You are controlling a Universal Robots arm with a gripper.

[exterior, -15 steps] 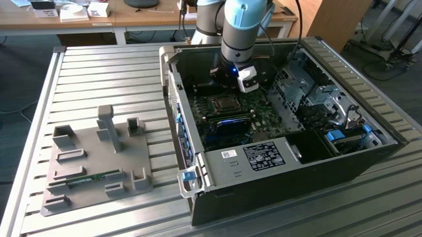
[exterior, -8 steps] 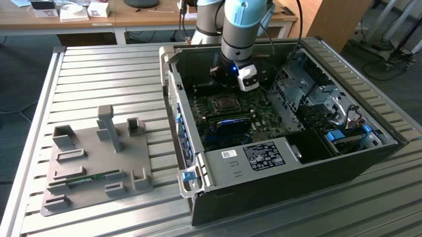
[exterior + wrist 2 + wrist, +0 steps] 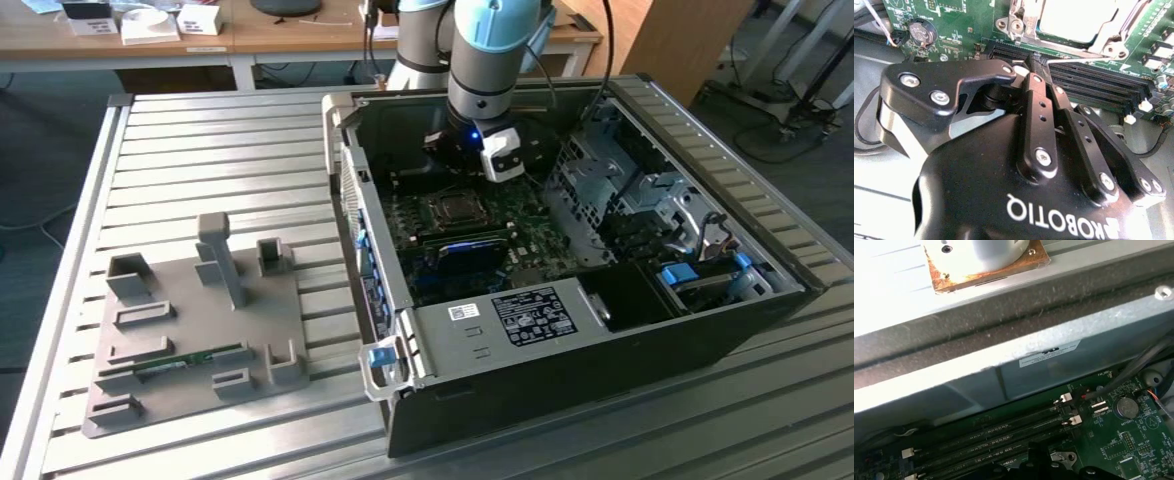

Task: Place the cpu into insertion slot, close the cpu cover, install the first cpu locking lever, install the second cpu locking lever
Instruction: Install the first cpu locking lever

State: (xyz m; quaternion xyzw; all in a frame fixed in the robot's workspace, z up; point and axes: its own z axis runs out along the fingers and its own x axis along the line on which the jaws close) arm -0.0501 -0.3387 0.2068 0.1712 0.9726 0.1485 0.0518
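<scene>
One cpu [image 3: 1074, 17], its top a pale silver, lies seated in the insertion slot [image 3: 454, 210], which sits at the middle of the exterior view, on the green motherboard inside the open computer case [image 3: 561, 370]. The cpu cover [image 3: 1016, 22] frames the chip on its sides. In the second wrist view, black memory slots [image 3: 1094, 82] lie between the socket and the claw [image 3: 1038, 65]. The claw's black fingers [image 3: 1035, 105] are drawn together at their tips, just above the slots. A thin silver rod [image 3: 1079, 58] starts right beside the tips; whether they pinch it cannot be told. A round coin cell [image 3: 921, 31] sits apart on the board. In the exterior view, the arm [image 3: 494, 50] descends into the case from the upper middle. The case rests on a slatted bench [image 3: 214, 150], and a grey fixture tray [image 3: 187, 340] lies at the exterior view's left.
</scene>
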